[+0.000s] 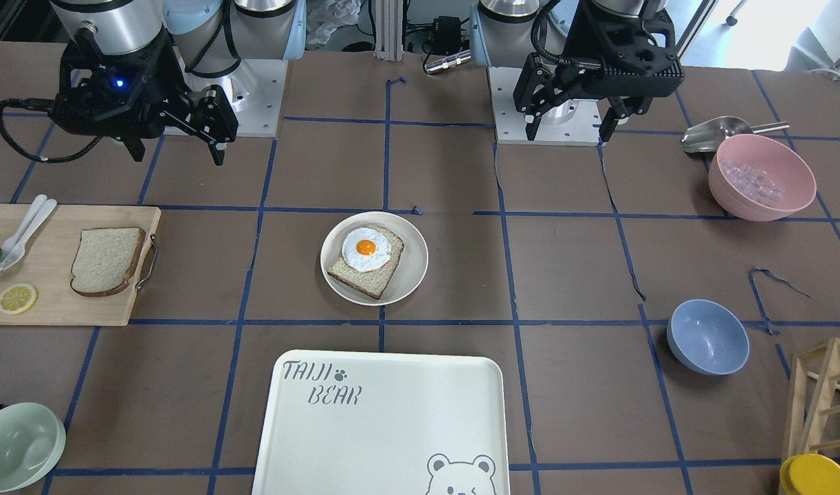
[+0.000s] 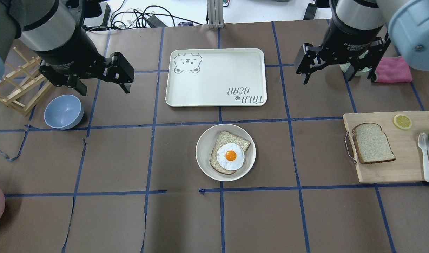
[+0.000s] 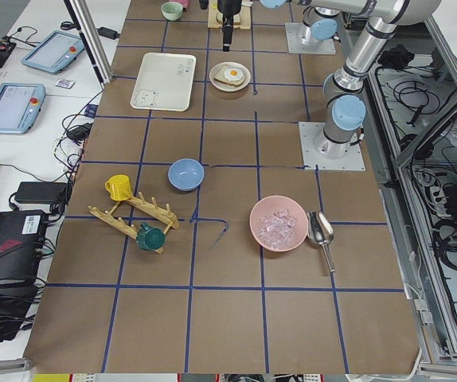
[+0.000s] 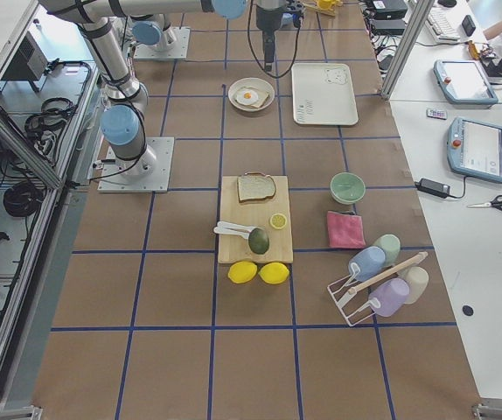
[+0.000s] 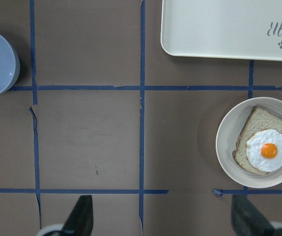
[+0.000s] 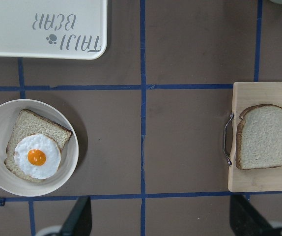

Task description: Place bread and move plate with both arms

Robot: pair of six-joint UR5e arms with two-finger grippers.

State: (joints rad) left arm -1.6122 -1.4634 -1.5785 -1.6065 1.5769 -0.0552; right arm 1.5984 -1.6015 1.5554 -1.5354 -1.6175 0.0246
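The bread (image 2: 373, 143) is seen lying flat on a wooden cutting board (image 2: 404, 168), beside the board's metal handle and touched by neither arm. It is placed outside the spread jaws of the right gripper (image 2: 339, 79), which is held above the table with nothing between its fingers (image 6: 79, 219). In the right wrist view the slice is framed ahead of one fingertip and the plate (image 2: 204, 154) ahead of the other. The plate is set at the table's middle, well apart from the bread, and is occupied by an egg-topped slice (image 2: 230, 155). From the left gripper (image 2: 105, 90), likewise held aloft with jaws wide apart and empty, the plate is seen ahead of the inner finger. A white bear-print tray (image 2: 214, 95) is laid just beyond the plate, farther ahead of both sets of jaws. A blue bowl (image 2: 63, 111) is seen ahead of the left gripper, outside its outer finger.
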